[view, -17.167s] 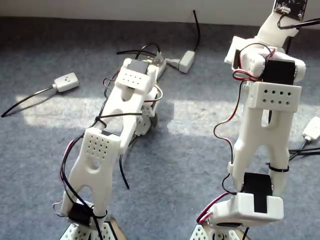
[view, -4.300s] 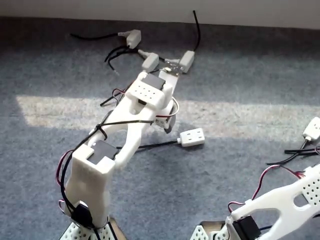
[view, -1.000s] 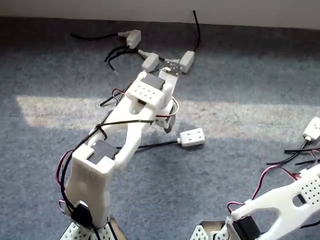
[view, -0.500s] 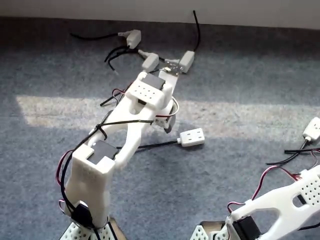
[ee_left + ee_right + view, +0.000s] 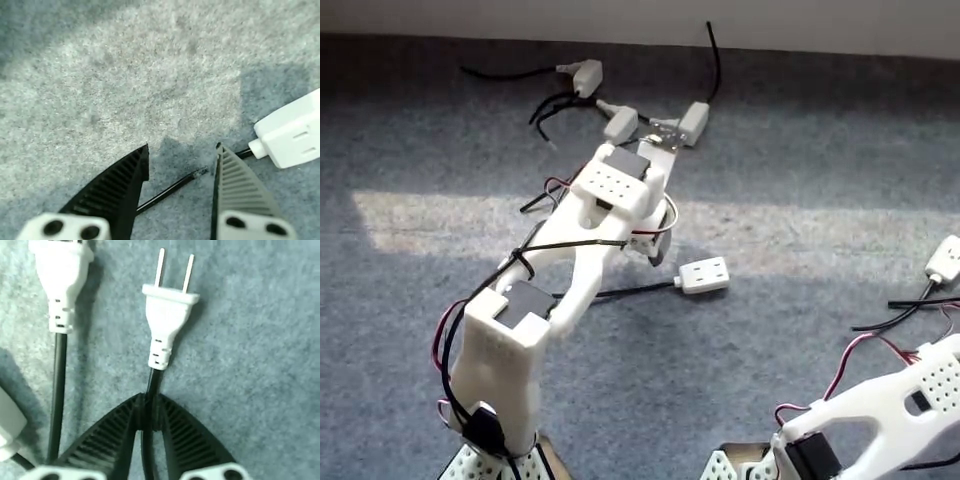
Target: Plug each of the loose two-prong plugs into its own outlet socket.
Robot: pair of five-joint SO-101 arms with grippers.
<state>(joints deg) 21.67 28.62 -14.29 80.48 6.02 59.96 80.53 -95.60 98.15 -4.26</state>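
Note:
My left gripper [image 5: 181, 150] stands open just above the carpet, with the black cord of a white outlet socket lying between its fingers. The socket [image 5: 295, 130] lies just beside one finger; in the high view this socket [image 5: 704, 274] sits right of the left arm [image 5: 610, 190]. My right gripper [image 5: 148, 399] is shut on the black cord of a white two-prong plug [image 5: 167, 315], whose prongs point away from me. A second white plug [image 5: 62, 270] lies parallel beside it.
Three grey-white plugs [image 5: 587, 75] [image 5: 620, 123] [image 5: 693, 122] with black cords lie at the far end of the carpet. Another white socket [image 5: 945, 258] sits at the right edge, black cords [image 5: 900, 310] trailing below it. The right arm [image 5: 880, 410] crosses the near right corner.
The right arm's link in the high view has swung far down to the near right corner and the cords at the right edge shifted a little. The left arm and the middle socket have also moved.

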